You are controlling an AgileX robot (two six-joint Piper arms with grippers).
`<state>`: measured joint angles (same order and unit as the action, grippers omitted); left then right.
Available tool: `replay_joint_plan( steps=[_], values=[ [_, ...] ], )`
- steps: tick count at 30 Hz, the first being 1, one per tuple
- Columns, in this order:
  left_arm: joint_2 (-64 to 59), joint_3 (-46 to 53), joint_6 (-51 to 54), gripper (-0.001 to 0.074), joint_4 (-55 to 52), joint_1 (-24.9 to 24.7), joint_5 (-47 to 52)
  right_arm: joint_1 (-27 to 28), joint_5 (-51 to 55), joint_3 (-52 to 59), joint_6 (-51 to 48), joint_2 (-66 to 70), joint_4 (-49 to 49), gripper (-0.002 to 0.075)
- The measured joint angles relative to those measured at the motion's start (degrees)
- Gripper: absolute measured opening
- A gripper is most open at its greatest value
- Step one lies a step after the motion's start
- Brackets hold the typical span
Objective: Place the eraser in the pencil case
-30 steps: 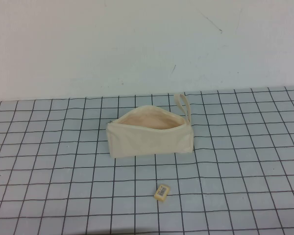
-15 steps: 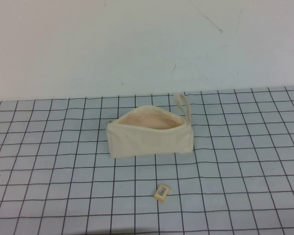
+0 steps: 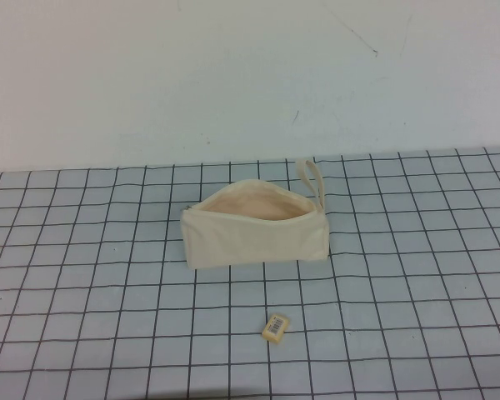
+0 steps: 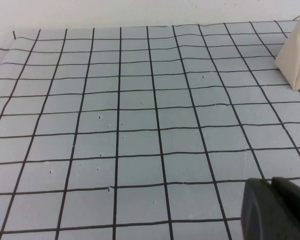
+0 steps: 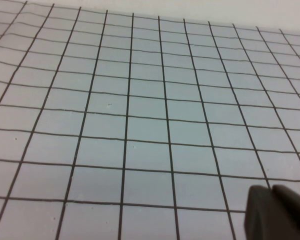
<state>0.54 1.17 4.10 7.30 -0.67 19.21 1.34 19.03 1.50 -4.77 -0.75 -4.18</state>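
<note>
near the middle of the high view the pencil case [image 3: 255, 223] sat on the gridded table [image 3: 417, 250], its mouth gaping upward so the pinkish lining showed, with its loop strap [image 3: 311, 177] curling up at the right end. lower in that frame, below the case and clear of it, the eraser [image 3: 276, 326] lay flat on the grid with its barcode label up.

by the look of it the task had not begun: the eraser was not in the case, nothing was grasped, and neither arm appeared in the high view at all. everything was left to do, namely reaching the eraser, lifting it, and dropping it through the open mouth. the one thing in its favour was that the case already stood open.

the left gripper [image 4: 277, 209] showed only as a dark tip at the lower right of its wrist view, above bare grid, with a corner of the case at that view's right edge. the right gripper [image 5: 277, 212] was likewise a dark sliver at the lower right of its own view, over empty squares. for both, whether the fingers were open or closed could not be told. the eraser appeared in neither wrist view, and the inside bottom of the case was hidden.
</note>
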Motion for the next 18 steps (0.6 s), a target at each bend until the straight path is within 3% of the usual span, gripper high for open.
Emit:
replay_joint_plan(
  steps=[9, 18],
  values=[
    [0.0, 0.0, 0.0, -0.0001, 0.0, 0.0, 0.0, 0.0, -6.6, 0.1, 0.0, 0.0, 0.0, 0.0000],
    [0.0, 0.0, 0.0, -0.0001, 0.0, 0.0, 0.0, 0.0, -42.8, 0.1, 0.0, 0.0, 0.0, 0.0000]
  ],
)
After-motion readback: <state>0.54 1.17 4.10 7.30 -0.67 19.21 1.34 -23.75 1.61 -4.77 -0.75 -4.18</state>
